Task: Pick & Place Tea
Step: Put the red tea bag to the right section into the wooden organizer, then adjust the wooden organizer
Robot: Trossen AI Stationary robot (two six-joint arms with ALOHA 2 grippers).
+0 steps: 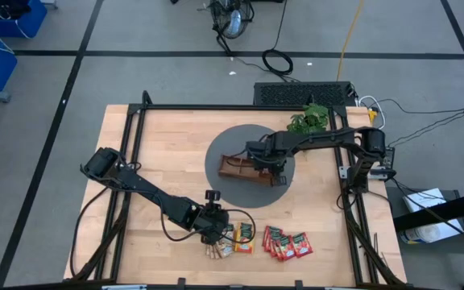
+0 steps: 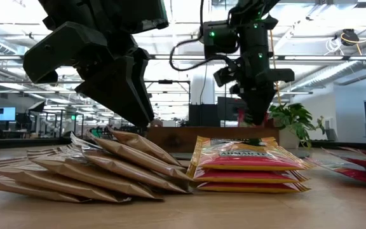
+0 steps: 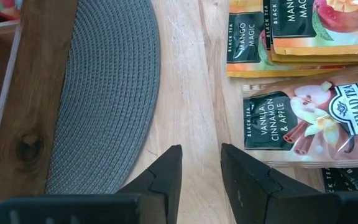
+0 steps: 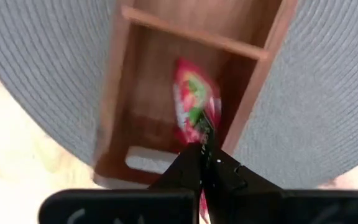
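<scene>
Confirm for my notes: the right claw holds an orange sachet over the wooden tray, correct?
Not quite: the sachet pinched in the right claw is red, not orange, as the right wrist view shows. It does hang over the wooden tray.

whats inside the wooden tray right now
The wooden tray shows one red sachet, pinched by the right end effector above a compartment. That compartment's floor looks bare otherwise; the other compartments look empty where they can be seen.
</scene>
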